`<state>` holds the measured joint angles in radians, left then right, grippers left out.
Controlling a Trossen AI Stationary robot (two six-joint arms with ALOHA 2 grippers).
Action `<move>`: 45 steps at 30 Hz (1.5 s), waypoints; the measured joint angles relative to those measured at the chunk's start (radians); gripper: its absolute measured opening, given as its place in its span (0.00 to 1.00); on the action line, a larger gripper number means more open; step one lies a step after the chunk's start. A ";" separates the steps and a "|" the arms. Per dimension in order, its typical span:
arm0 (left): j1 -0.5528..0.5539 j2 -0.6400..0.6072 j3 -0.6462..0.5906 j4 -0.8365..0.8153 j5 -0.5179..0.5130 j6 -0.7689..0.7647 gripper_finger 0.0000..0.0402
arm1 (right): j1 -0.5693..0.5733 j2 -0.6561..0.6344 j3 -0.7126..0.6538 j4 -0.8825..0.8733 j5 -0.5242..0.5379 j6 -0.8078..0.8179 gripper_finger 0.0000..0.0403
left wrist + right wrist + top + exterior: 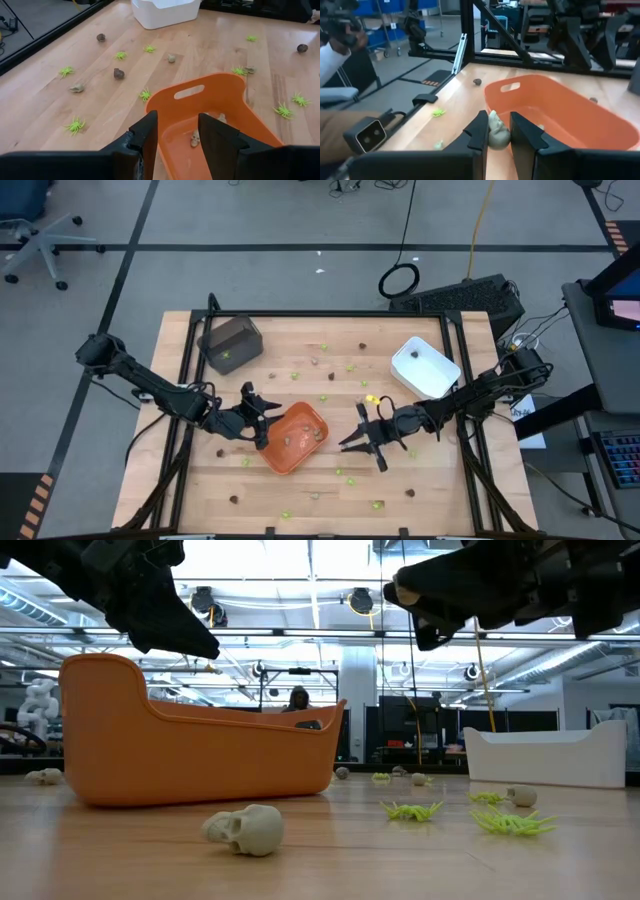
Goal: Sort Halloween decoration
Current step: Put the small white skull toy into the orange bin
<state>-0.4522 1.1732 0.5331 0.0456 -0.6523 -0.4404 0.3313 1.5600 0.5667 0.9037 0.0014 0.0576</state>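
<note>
1. The right gripper (496, 136) is pinching a small tan-grey skull (497, 132) between its fingers, held above the wood just beside the orange tray (294, 437), on that tray's right in the high view
2. The left gripper (175, 132) hangs over the near rim of the same tray with its fingers spread and nothing between them
3. The step in hand looks like the carry: a skull has been picked and is on its way to the tray that already holds skulls (194, 138), tan-grey with tan-grey
4. Next move, as I judge it: bring the right gripper over the tray's open middle, clear of the rim and of the left gripper, then part the fingers so the skull drops inside
5. Much is left; lime-green spiders (75, 125), dark brown bits (119, 73) and more skulls lie scattered over the table (440, 480)
6. The white tray (424, 367) and the dark grey tray (231, 341) stand at the far side, presumably for the other colours
</note>
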 joint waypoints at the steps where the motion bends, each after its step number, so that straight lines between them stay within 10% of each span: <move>1: 0.000 0.000 0.000 0.000 0.000 0.000 0.36 | 0.000 0.000 0.000 -0.003 0.000 0.016 0.11; 17: 0.000 0.000 0.000 0.000 0.000 -0.001 0.36 | 0.000 0.000 0.000 -0.006 0.005 0.120 0.11; 30: 0.000 0.000 0.000 0.000 -0.018 -0.024 0.36 | -0.037 0.011 0.049 0.000 0.237 0.061 0.11; 45: 0.000 0.000 0.000 -0.001 -0.034 -0.024 0.36 | -0.079 0.284 0.290 -0.033 0.234 0.069 0.11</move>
<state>-0.4520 1.1732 0.5335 0.0444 -0.6862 -0.4648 0.2523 1.8439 0.8568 0.8703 0.2352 0.1267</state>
